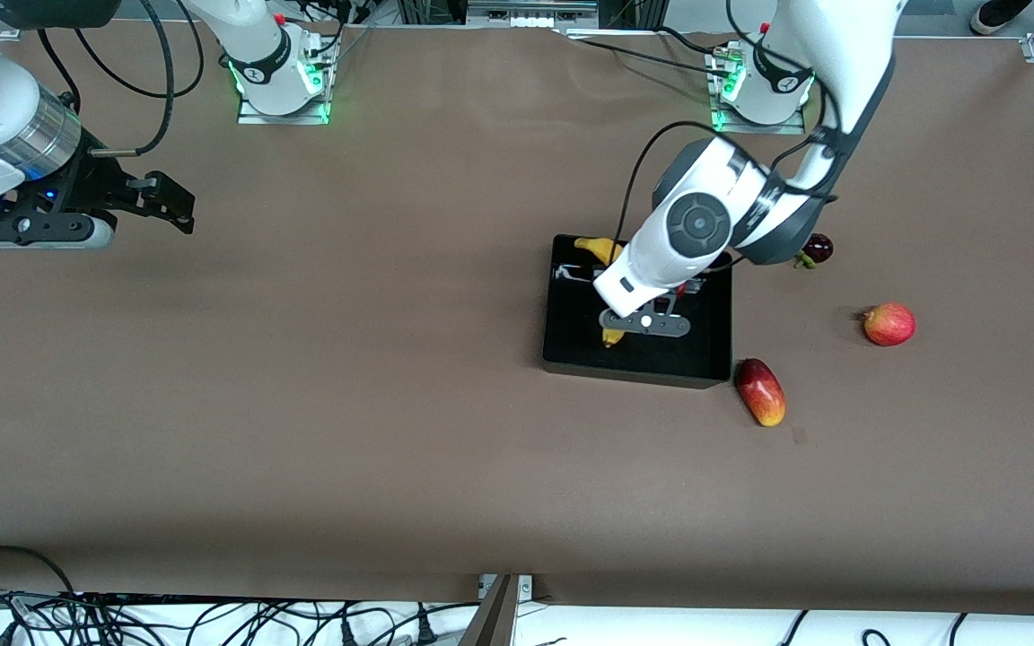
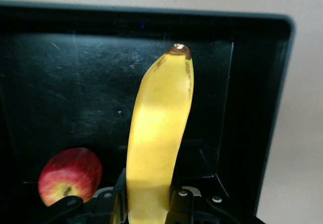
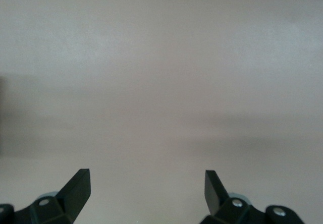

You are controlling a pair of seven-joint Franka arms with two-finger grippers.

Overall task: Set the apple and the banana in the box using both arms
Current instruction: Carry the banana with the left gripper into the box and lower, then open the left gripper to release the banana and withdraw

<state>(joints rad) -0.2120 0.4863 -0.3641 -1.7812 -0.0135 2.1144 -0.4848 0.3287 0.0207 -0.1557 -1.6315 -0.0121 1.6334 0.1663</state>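
The black box (image 1: 634, 368) stands on the brown table toward the left arm's end. My left gripper (image 1: 647, 323) is above it, shut on the yellow banana (image 1: 602, 251), whose two tips stick out from under the arm. In the left wrist view the banana (image 2: 159, 133) runs out from between the fingers of the left gripper (image 2: 148, 189) over the box floor (image 2: 252, 108). The red apple (image 2: 68, 176) lies in the box below the gripper; the arm hides it in the front view. My right gripper (image 1: 167, 202) waits open and empty over bare table (image 3: 146, 179).
A red-orange round fruit with a nub (image 1: 889, 323), an oblong red-and-yellow fruit (image 1: 760, 391) by the box's near corner and a dark purple fruit (image 1: 815, 248) lie outside the box toward the left arm's end.
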